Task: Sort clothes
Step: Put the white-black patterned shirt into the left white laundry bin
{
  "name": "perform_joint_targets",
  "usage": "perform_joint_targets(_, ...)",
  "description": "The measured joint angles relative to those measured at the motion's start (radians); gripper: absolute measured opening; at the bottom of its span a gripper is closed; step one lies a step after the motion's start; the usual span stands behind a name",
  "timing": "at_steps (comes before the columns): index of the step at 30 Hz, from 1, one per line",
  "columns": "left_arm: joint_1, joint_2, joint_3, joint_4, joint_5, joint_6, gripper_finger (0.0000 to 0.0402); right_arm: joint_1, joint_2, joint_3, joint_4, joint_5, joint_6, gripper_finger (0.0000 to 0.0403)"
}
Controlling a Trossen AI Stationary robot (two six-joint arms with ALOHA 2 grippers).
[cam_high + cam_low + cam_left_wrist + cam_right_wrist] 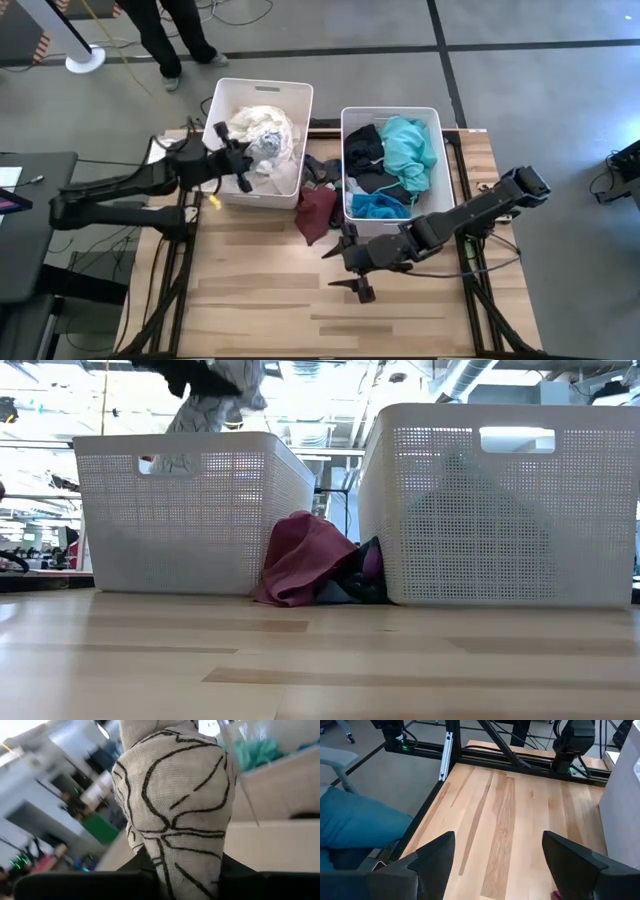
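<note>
Left claw (243,160) pinching cream black-lined garment (175,805) over left bin (228,100); soft, light, drapes. Right claw (352,268) wide, empty. Maroon garment (317,212) near it: floppy, probably grab bunched fold.

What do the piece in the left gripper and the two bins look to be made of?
Patterned garment: seemingly a knit fabric, cream with black lines; a fine weave texture shows, matte. Left bin and right bin: probably rigid white plastic, with perforated grid walls and moulded handle cutouts.
</note>
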Motion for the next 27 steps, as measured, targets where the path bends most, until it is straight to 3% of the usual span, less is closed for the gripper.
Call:
perform_joint_targets(12,0.244,0.194,0.0,-0.197,0.254,-0.16,0.0061,0.028,0.0,0.0,-0.004,0.028,0.009,0.031)
perform_joint_targets(27,0.307,0.364,0.0,-0.283,0.374,-0.221,0.0076,0.034,0.0,-0.006,-0.009,0.052,0.008,0.031)
